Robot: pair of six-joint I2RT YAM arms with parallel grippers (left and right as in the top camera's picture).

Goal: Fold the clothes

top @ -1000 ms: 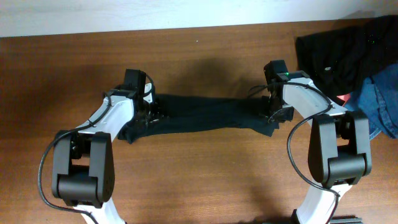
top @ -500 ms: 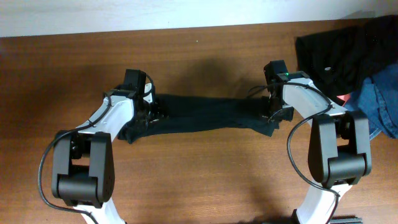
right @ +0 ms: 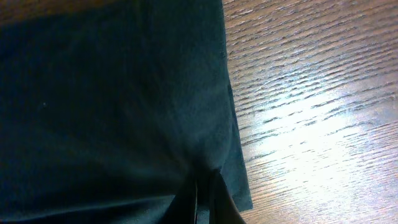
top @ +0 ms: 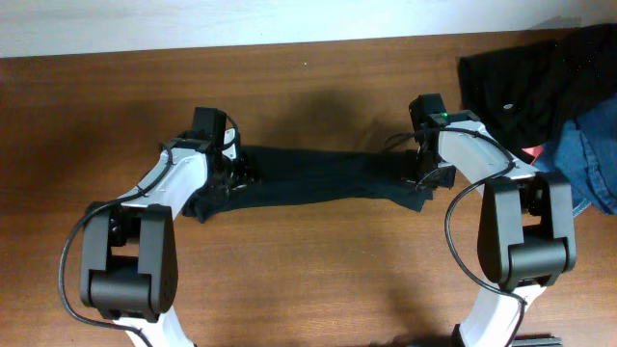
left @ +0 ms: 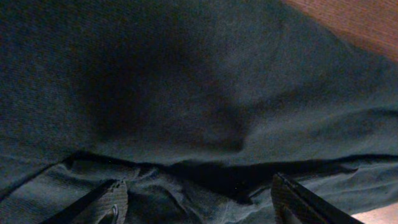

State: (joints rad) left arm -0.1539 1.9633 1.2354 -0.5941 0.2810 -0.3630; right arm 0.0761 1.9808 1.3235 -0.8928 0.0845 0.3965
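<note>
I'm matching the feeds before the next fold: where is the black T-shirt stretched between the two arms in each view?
Overhead: the black T-shirt is a dark band across the middle, running from one arm to the other.
Left wrist: it fills nearly the whole picture.
Right wrist: it covers the left side, its edge running top to bottom.
Shared landmark: the wooden table, bare beside the shirt in every view.

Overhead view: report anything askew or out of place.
The black T-shirt lies as a narrow, rumpled strip across the table, its left end bunched. Other clothes are heaped at the far right corner.
</note>
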